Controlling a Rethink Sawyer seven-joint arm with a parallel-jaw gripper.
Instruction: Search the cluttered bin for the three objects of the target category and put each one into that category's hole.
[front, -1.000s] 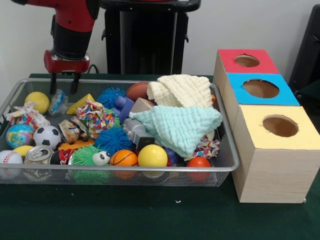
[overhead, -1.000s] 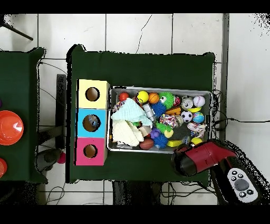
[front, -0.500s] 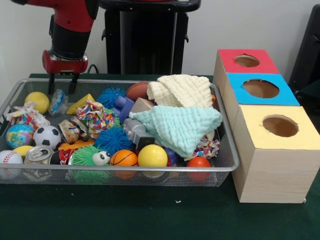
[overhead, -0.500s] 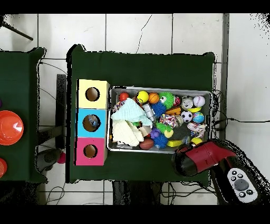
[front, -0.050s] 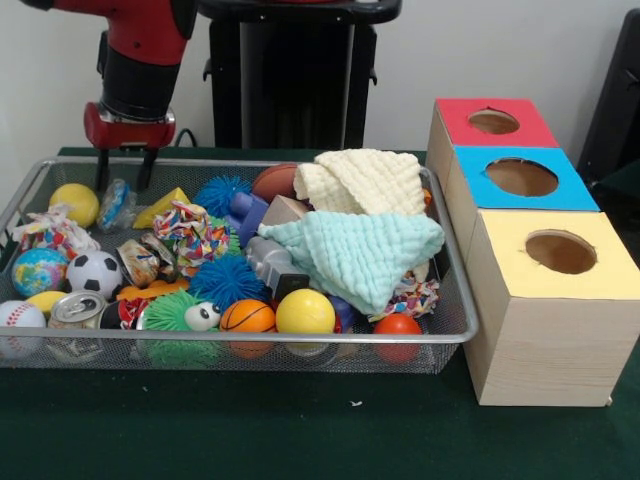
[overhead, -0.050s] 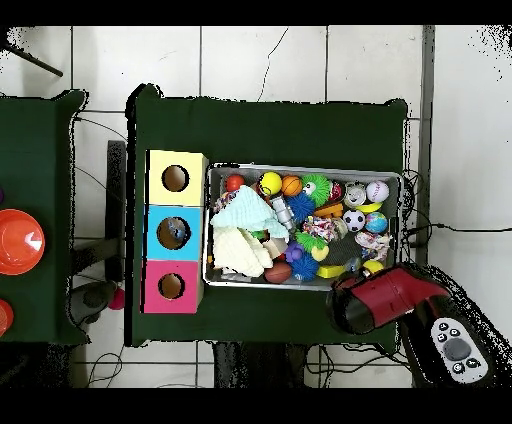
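A wire mesh bin (front, -0.050s: 300, 338) holds a heap of toys: a soccer ball (front, -0.050s: 94, 272), a globe ball (front, -0.050s: 38, 270), a baseball (front, -0.050s: 20, 316), a small basketball (front, -0.050s: 247, 316), yellow balls (front, -0.050s: 305, 312), spiky blue balls (front, -0.050s: 227, 278), a can (front, -0.050s: 76, 308). A mint cloth (front, -0.050s: 360, 250) and a cream cloth (front, -0.050s: 365, 180) cover the bin's right part. My gripper (front, -0.050s: 124, 183) hangs open over the bin's far left corner, nothing between its fingers, beside a yellow ball (front, -0.050s: 75, 202). In the overhead view the red arm (overhead, -0.050s: 385, 298) hides the gripper.
Three boxes stand in a row right of the bin, each with a round hole on top: red (front, -0.050s: 455, 125), blue (front, -0.050s: 475, 185), yellow (front, -0.050s: 510, 250). The overhead view shows them left of the bin (overhead, -0.050s: 300, 168). Dark green cloth covers the table (front, -0.050s: 300, 430).
The gripper is still over the bin's far corner. Nothing in the bin has moved.
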